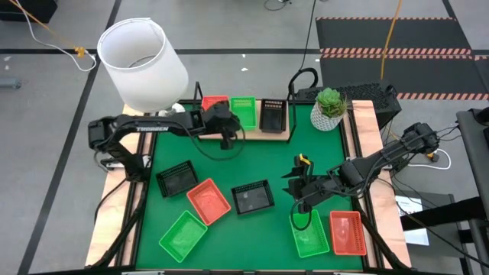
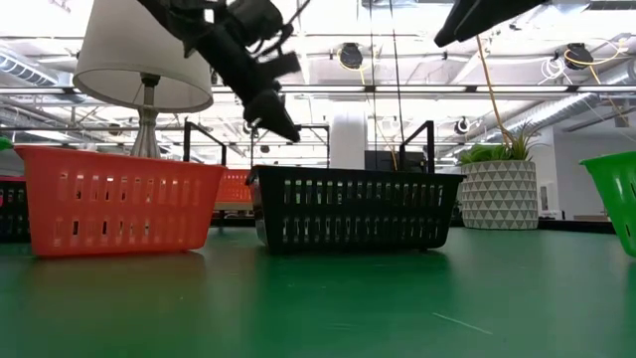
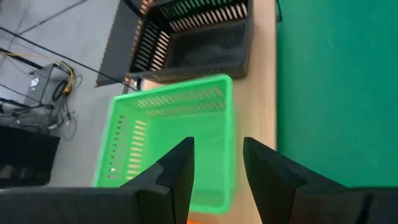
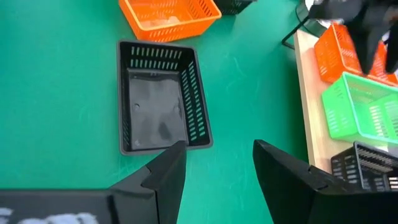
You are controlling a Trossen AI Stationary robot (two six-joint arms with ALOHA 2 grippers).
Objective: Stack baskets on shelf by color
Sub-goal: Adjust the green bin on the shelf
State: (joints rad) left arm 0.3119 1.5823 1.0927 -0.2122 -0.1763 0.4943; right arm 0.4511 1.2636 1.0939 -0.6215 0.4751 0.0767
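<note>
High view: the left gripper (image 1: 226, 140) is seen at the shelf (image 1: 279, 136), its jaws released and holding nothing. Just beyond its fingers (image 3: 177, 171) a green basket (image 3: 171, 134) sits on the shelf, with a black basket (image 3: 199, 37) past it and an orange-red basket (image 1: 215, 103) on the other side. The right gripper (image 4: 214, 165) is held parted and empty above the mat, a black basket (image 4: 163, 96) lying ahead of its jaws and another green basket (image 1: 309, 233) close beneath.

Grey floor (image 1: 252, 30), white lamp shade (image 1: 143, 53), potted plant (image 1: 329, 108), black striped mat (image 1: 397, 27), bright ceiling lights (image 2: 417, 15)
</note>
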